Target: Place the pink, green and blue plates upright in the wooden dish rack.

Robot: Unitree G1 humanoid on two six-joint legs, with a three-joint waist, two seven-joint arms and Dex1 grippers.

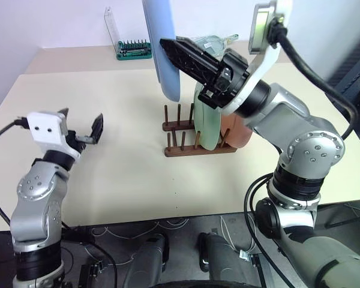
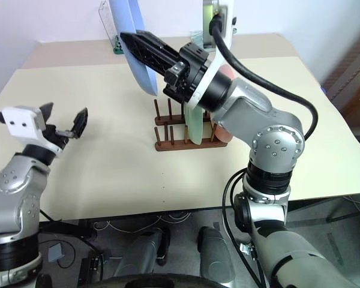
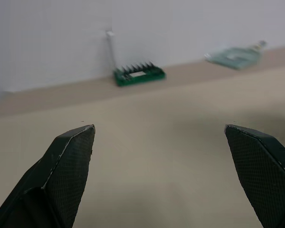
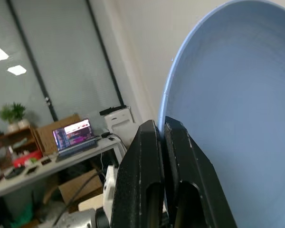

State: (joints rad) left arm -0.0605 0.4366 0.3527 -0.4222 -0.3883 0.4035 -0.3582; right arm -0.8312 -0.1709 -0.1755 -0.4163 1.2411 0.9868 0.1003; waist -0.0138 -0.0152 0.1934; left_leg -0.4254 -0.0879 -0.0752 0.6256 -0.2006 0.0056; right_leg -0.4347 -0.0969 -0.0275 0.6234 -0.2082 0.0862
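My right gripper [image 1: 165, 44] is shut on the rim of the light blue plate [image 1: 168, 78] and holds it on edge, high above the left end of the wooden dish rack [image 1: 180, 150]. In the right wrist view its fingers [image 4: 149, 156] pinch the edge of the blue plate [image 4: 237, 95]. The pale green plate [image 1: 209, 129] stands upright between the rack's pegs, and the pink plate [image 1: 240, 135] stands just right of it, partly behind my right arm. Over the table's left part my left gripper [image 1: 81, 128] hangs open and holds nothing, with its fingertips [image 3: 80, 142] far apart.
A green screwdriver-bit holder [image 1: 134, 50] stands at the table's back edge, and a clear flat packet [image 1: 215, 41] lies right of it. Bare pegs [image 1: 173, 117] rise at the rack's left end. The table's front edge [image 1: 168, 217] runs close to me.
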